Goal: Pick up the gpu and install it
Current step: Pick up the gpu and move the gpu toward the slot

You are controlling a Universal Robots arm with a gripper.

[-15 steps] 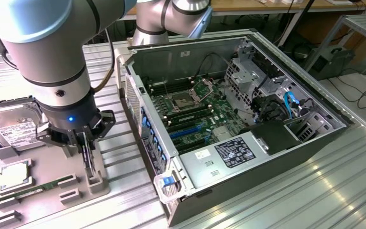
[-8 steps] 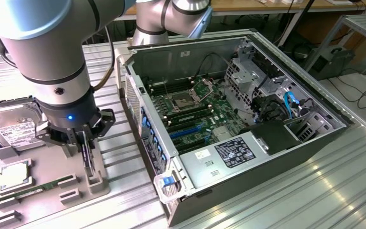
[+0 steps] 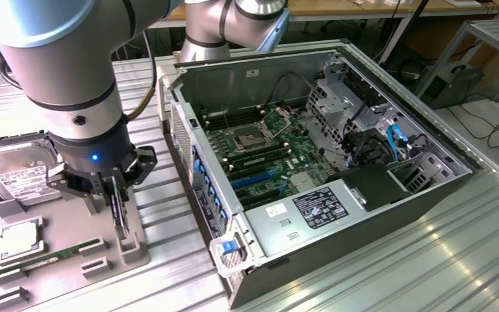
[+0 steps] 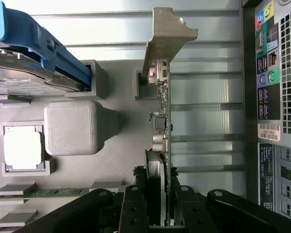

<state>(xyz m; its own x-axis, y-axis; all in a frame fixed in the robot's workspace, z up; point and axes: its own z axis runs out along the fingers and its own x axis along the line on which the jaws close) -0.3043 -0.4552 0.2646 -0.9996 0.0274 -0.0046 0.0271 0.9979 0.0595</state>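
Note:
The gpu (image 3: 121, 220) hangs on edge above the grey parts tray (image 3: 67, 221), thin and dark under the arm. In the wrist view the gpu (image 4: 162, 114) runs edge-on, with its silver end bracket (image 4: 166, 39) at the far end beside a tray support block and its round fan between my fingers. My gripper (image 3: 116, 195) is straight above the card. In the wrist view the gripper (image 4: 158, 194) has its black fingers (image 4: 132, 206) pressed against both faces of the card. Whether the card has left its slot I cannot tell.
On the tray lie a hard drive (image 3: 15, 172) in a blue carrier (image 4: 39, 41), a processor (image 3: 20, 237) and a memory stick (image 3: 54, 257). The open computer case (image 3: 319, 169) lies to the exterior view's right, close to the tray, on a ribbed metal table (image 3: 457, 260).

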